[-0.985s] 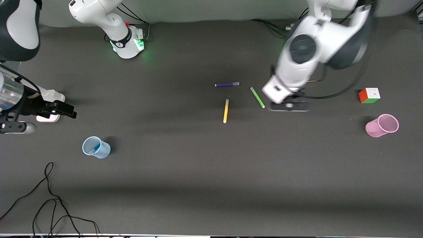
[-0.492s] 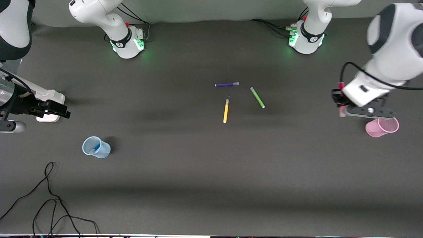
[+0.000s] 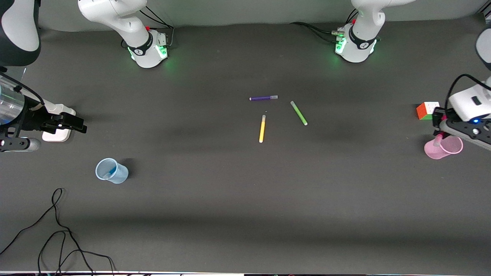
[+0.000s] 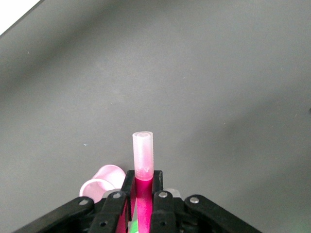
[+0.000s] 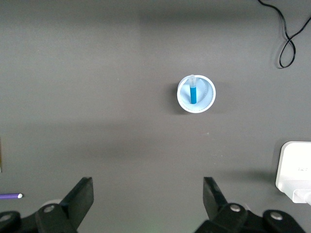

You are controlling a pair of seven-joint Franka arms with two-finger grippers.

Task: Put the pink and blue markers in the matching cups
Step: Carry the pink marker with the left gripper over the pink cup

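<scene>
The pink marker [image 4: 142,167] is clamped upright between the fingers of the left claw [image 3: 441,132], its pale greyish end pointing down high above and off to one side of the pink cup [image 3: 444,146], which stands at the left arm's end of the tabletop [image 3: 245,214]. It is not yet inside; the tip is still well above the cup, so lining it up over the mouth and letting go is what seems left.

The blue marker [image 5: 193,90] already leans inside the pale blue cup [image 3: 111,171], toward the right arm's end, so 1 of the 2 placements appears done. The right claw [image 5: 148,201] waits above the tabletop with its fingers wide apart and nothing between them.

Mid-tabletop, well apart from both cups, lie a purple pen [image 3: 263,98], a yellow pen [image 3: 262,128] and a green pen [image 3: 299,113], none of them part of the job. A colour cube [image 3: 426,110] sits near the pink cup, farther from the front camera.
</scene>
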